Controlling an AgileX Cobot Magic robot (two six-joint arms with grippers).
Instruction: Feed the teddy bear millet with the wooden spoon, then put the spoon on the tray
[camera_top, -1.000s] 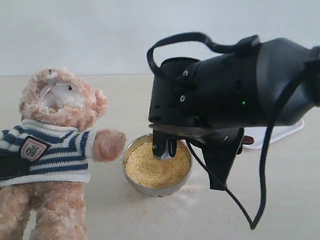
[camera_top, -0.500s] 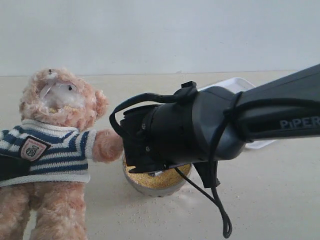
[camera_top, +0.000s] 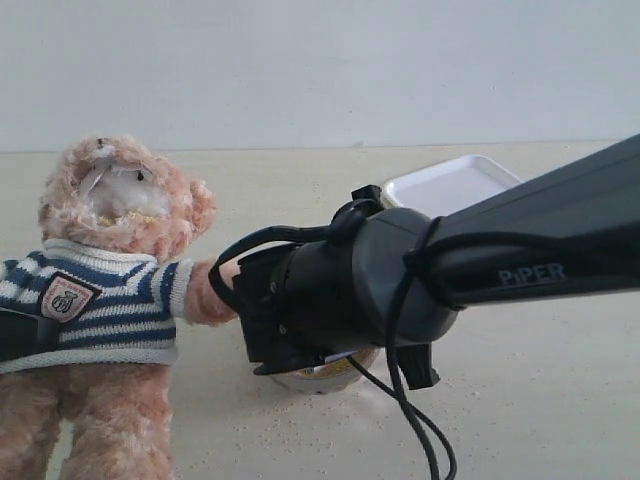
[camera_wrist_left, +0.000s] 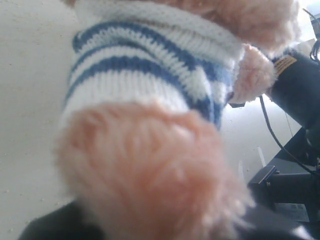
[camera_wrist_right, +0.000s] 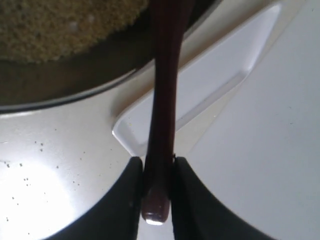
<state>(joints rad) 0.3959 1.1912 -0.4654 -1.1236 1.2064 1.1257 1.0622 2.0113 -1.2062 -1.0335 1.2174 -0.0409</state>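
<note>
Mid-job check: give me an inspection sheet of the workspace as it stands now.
Surface: beige table, stray grains by the steel bowl.
Job's things: teddy bear at left; millet in the bowl; wooden spoon over it; tray behind the right arm, partly hidden.
Clutter: nothing seen.
Grippers: right gripper shut on the spoon's handle; left gripper against the bear, jaws hidden.
Cables: black cable loops under the right arm near the bowl.
Surroundings: plain pale wall.
</note>
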